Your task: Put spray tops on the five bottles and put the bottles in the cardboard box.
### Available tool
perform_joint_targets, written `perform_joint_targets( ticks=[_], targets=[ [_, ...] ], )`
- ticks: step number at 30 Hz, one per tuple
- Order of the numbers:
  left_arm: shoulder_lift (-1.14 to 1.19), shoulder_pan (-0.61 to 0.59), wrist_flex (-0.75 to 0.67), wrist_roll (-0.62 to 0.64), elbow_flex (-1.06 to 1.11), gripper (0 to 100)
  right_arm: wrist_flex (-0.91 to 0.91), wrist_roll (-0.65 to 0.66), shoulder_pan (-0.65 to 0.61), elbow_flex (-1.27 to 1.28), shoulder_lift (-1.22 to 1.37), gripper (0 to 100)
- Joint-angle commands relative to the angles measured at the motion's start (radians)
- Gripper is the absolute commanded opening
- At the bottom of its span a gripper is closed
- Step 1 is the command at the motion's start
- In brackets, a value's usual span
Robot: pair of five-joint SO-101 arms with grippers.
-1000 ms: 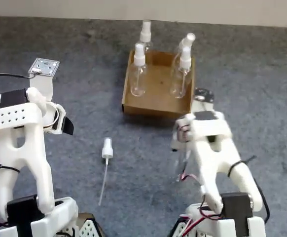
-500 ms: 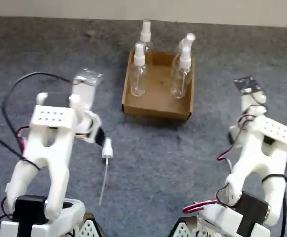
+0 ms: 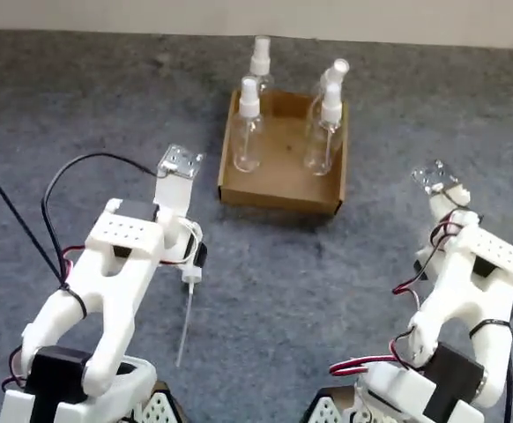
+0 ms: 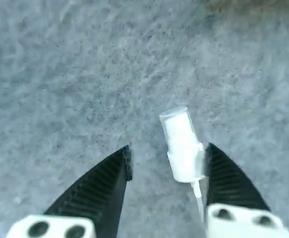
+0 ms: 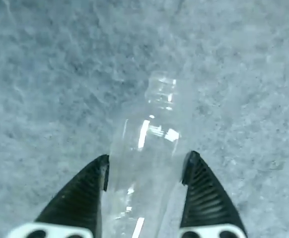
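While the left gripper (image 4: 168, 148) hangs low over the grey carpet (image 3: 107, 106), its jaws stand apart with a loose spray top (image 4: 181, 144) lying between them. The top's white head is just beside one black finger (image 4: 226, 181) and well apart from the other, and its thin tube trails back toward the arm's base. From above, this arm is on the near left of the table, and its gripper covers the head of the top so that mostly the tube shows on the carpet. The right gripper (image 5: 148, 156) is clamped on a clear bottle (image 5: 149, 134) that has no top. Both fingers press the bottle's sides, and its open threaded neck points away from the wrist above the carpet. That arm stands on the near right of the table, well apart from the cardboard box (image 3: 278, 198). The box sits at the far middle, open side up. Four capped bottles (image 3: 247, 132) stand upright there, two clearly inside the box. The rear two may be inside the back wall or just behind it.
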Motion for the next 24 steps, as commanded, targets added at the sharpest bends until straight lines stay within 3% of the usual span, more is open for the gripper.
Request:
perform_joint_targets(
  ticks=[1, 6, 11, 17, 24],
  targets=[
    [-0.033, 0.021, -0.077, 0.006, 0.042, 14, -0.024, 0.005, -0.004, 0.012, -0.005, 2.1],
    [0.005, 0.021, -0.1, 0.003, 0.061, 16, -0.025, -0.101, -0.005, 0.01, -0.005, 2.4],
    [0.128, 0.015, -0.094, 0.003, -0.004, 15, -0.019, -0.107, 0.007, 0.012, -0.005, 3.6],
    [0.162, 0.015, -0.094, 0.002, -0.024, 7, -0.018, -0.167, 0.064, 0.01, -0.016, 15.0],
    [0.162, 0.015, -0.094, 0.002, -0.022, 7, 0.054, -0.181, 0.076, 0.002, -0.018, 16.0]
  ],
)
